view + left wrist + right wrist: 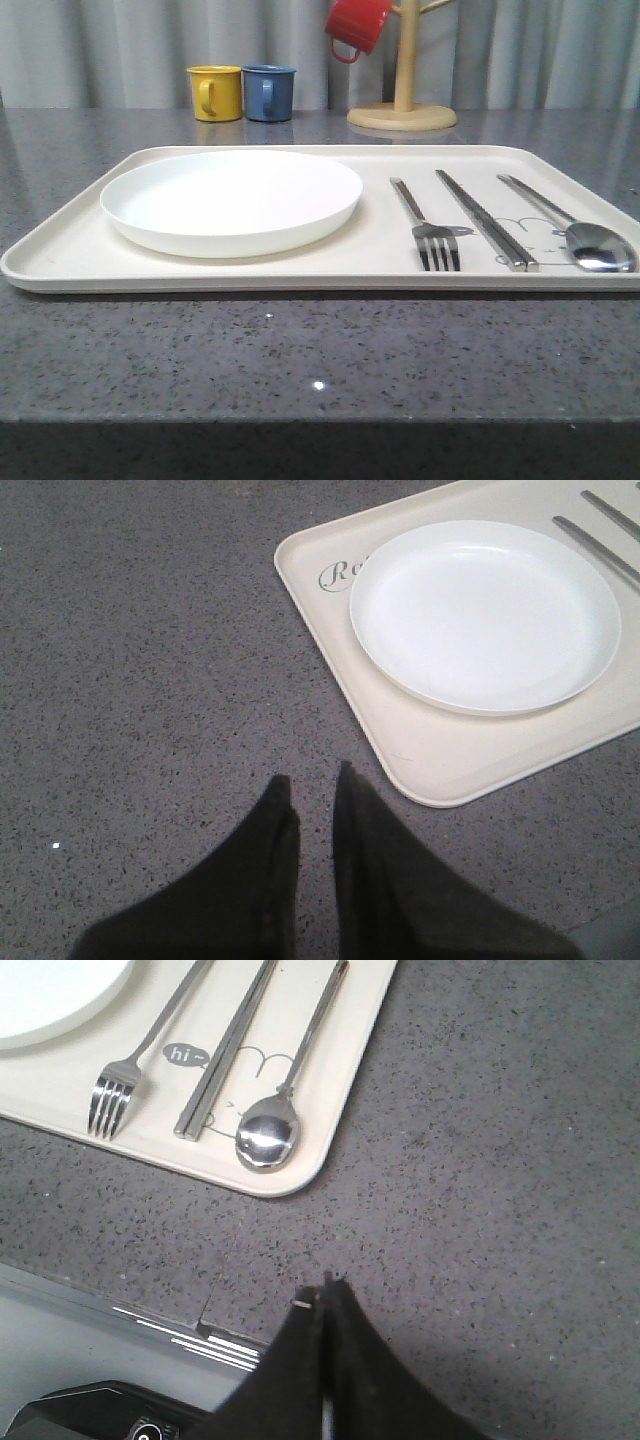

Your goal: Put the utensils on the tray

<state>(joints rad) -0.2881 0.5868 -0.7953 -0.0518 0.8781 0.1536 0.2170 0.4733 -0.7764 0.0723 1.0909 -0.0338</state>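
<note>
Front view adds mugs (pixel 241 93); right wrist, the tray's (pixel 345 1080) "hi" bubble.

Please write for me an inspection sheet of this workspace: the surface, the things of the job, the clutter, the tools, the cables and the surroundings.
Surface: dark speckled table.
Job's things: fork, chopsticks and spoon lie side by side on the tray, right of the white plate.
Clutter: yellow mug, blue mug, red mug hanging on a wooden stand.
Tools: left tool slightly open, empty; right tool shut, empty; both over bare table.
Cables: nothing seen.
Surroundings: grey curtain.
</note>
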